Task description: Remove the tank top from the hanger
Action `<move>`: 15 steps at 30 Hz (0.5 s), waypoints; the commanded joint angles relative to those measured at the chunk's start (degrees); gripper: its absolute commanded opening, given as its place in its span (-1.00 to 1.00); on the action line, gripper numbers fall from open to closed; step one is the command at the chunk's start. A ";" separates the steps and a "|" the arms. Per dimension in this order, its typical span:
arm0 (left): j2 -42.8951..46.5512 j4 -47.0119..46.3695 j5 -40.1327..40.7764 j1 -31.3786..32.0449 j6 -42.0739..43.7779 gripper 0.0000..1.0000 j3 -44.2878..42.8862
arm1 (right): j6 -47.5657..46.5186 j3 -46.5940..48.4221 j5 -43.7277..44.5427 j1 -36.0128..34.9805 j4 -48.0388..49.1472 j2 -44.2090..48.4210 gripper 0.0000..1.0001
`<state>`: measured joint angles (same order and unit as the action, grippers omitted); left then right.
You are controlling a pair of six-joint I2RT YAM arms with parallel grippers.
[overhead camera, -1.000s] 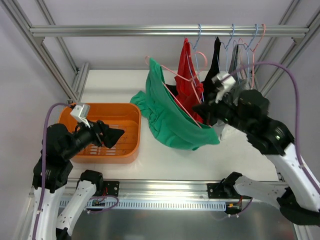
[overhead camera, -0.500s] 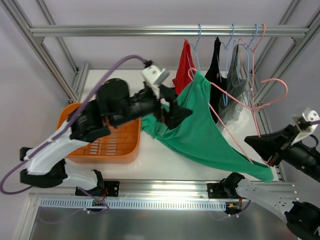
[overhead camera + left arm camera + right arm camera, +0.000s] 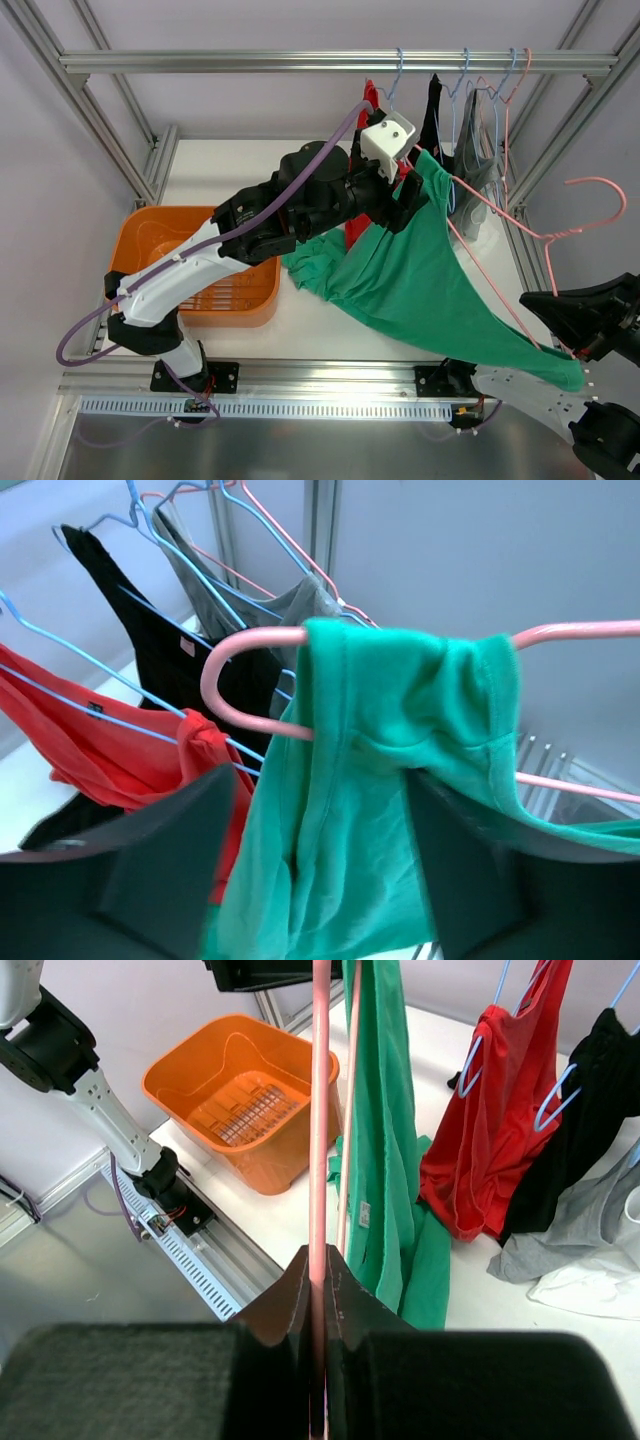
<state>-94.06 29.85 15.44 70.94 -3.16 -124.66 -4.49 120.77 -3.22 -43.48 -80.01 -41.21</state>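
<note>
Left wrist: the left pincer (image 3: 318,870) stood open astride the green tank top (image 3: 400,700), its strap draped over the pink hanger (image 3: 250,642). The right pincer (image 3: 320,1280) clamped the hanger rod, likely bracing it for the pull-off.

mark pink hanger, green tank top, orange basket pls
pink hanger (image 3: 320,1110), right wrist view, on its straight bar.
green tank top (image 3: 420,285), top external view, mid-body fabric.
orange basket (image 3: 235,312), top external view, near wall.
</note>
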 commanded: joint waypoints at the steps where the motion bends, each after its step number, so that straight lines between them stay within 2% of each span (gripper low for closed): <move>1: 0.20 -2.86 -2.16 0.52 0.87 0.27 -2.52 | 0.45 -0.10 -1.96 -0.20 -3.23 -2.21 -0.99; 2: 0.19 -2.95 -2.26 0.52 0.70 0.03 -2.34 | 0.45 -0.27 -1.61 -0.20 -3.14 -2.21 -0.99; 3: 0.46 -3.04 -2.08 0.52 0.61 -0.49 -2.17 | 0.54 -0.62 -0.74 -0.20 -2.88 -2.03 -0.99; 5: 1.24 -3.21 -0.68 0.52 0.00 -0.76 -0.15 | 0.71 -1.41 1.37 -0.28 -2.87 -1.42 -0.99; 6: 2.29 -3.30 0.11 0.52 -0.27 -0.77 0.81 | 0.80 -2.11 2.86 -0.20 -2.96 -1.07 -0.99; 8: 3.44 -3.74 2.65 0.52 -0.71 -0.97 3.89 | 0.54 -4.83 5.07 -0.28 -2.79 -0.19 -1.00; 9: 4.14 -4.00 3.88 0.52 -0.80 -1.00 4.68 | 0.45 -5.89 4.29 -0.20 -2.35 0.16 -0.99; 13: 5.29 -4.71 9.94 0.52 -1.93 -1.00 7.76 | 0.62 -12.21 3.93 -0.28 -0.50 2.53 -0.99; 15: 6.43 -5.15 17.75 0.43 -3.08 -1.00 8.90 | 0.54 -14.85 3.84 -0.28 -0.41 4.89 -0.99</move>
<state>-91.42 28.23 22.26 70.94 -4.03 -116.84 -4.47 107.90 -0.21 -43.48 -79.90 -39.46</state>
